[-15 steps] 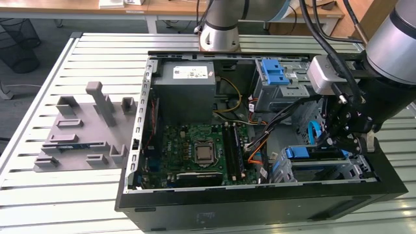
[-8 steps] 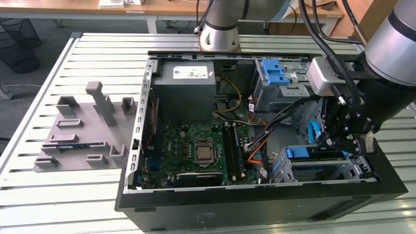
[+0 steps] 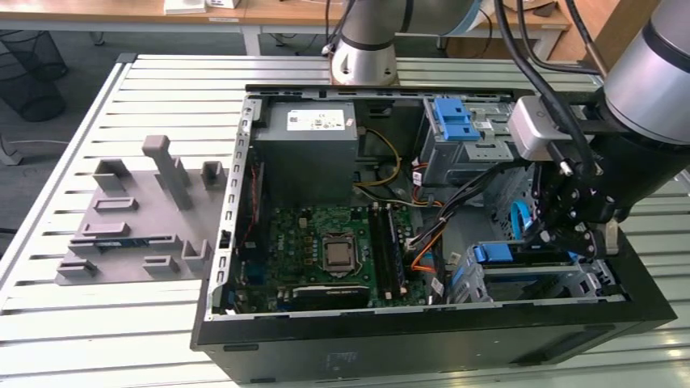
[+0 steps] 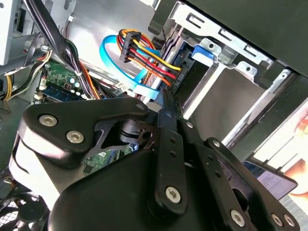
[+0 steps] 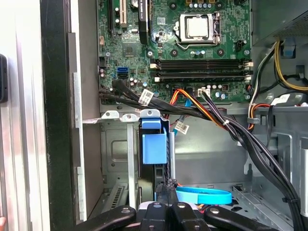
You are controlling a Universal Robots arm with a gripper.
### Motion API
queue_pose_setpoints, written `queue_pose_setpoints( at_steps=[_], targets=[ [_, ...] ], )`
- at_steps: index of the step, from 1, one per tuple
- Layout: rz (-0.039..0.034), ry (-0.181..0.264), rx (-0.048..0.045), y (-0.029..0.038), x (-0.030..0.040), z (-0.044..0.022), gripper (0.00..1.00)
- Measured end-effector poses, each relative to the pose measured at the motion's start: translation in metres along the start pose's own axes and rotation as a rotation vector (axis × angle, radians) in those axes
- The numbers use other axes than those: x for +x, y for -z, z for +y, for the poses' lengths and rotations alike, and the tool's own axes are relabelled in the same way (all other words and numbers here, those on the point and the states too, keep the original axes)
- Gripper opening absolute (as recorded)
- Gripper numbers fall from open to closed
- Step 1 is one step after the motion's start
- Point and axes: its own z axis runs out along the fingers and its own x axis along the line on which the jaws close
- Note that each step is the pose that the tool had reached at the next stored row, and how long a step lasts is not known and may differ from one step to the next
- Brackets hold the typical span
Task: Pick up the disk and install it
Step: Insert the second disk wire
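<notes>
Open computer case (image 3: 431, 339) lies on a slatted tabletop (image 3: 140, 323). Gripper (image 3: 570, 239) is lowered inside the case over the drive bay at the exterior view's right. The disk (image 5: 155, 149) stands edgewise in the metal bay (image 5: 115, 159), its blue carrier frame showing. In the first wrist view the jaws look closed together just beside it, gripping nothing visible. A motherboard (image 3: 329, 250) lies mid-case.
</notes>
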Motion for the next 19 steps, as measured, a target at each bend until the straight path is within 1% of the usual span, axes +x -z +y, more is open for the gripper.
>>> queue_pose_setpoints(
  at_steps=[5, 14, 15, 19],
  targets=[
    [0.0001, 0.000, 0.0000, -0.0013, 0.0000, 0.0000, 0.11],
    [0.0000, 0.000, 0.0000, -0.0017, 0.0000, 0.0000, 0.11],
    [0.0000, 0.000, 0.0000, -0.0017, 0.0001, 0.0000, 0.17],
    [-0.0003, 0.000, 0.0000, -0.0016, 0.0001, 0.0000, 0.17]
  ],
)
